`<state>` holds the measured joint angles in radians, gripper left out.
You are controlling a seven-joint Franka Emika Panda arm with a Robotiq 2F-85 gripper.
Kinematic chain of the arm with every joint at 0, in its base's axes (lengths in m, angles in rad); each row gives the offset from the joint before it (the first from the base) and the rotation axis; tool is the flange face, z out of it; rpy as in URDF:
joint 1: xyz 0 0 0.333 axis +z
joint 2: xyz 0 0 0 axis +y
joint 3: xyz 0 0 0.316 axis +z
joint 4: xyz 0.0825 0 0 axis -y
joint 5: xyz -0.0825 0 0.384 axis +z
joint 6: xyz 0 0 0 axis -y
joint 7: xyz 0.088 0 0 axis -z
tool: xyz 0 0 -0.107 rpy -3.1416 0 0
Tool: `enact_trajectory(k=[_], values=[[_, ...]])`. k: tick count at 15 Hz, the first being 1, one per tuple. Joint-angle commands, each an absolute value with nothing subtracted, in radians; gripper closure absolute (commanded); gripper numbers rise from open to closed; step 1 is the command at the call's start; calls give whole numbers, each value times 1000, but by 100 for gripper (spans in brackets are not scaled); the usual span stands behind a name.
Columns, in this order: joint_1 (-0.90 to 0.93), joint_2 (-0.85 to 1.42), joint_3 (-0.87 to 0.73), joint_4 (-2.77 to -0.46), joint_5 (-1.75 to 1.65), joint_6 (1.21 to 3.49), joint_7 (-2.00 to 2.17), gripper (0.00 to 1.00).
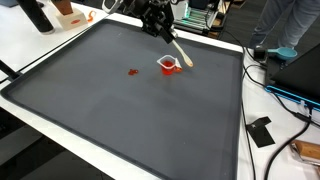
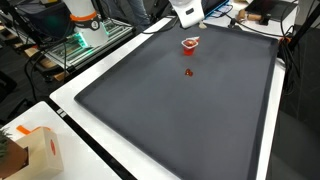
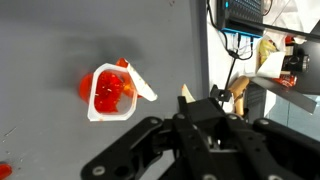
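While the black gripper (image 1: pixel 160 30) seems clamped on a pale wooden stick (image 1: pixel 178 52), the small white cup of red pieces (image 1: pixel 168 65) sits beside its tip on the grey-matted bench (image 1: pixel 100 115); red crumbs (image 1: pixel 133 72) lie outside it.

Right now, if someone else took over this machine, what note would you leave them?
Pincer: shut on a wooden stick, above the grey mat.
White cup with red filling: upright on the mat, lid flap peeled open; the stick's tip looks beside it, not inside.
Red bit: loose on the mat, apart from the cup.
Done: stick gripped. Left, probably: getting the stick into the cup.
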<state>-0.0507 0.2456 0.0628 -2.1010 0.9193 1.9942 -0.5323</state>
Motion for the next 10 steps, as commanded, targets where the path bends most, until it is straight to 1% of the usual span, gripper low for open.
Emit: enact_trajectory(k=[1,10], values=[[-44,239,51,-2116,932,2010,-539,94],[-42,204,34,-2114,893,2017,-497,94]])
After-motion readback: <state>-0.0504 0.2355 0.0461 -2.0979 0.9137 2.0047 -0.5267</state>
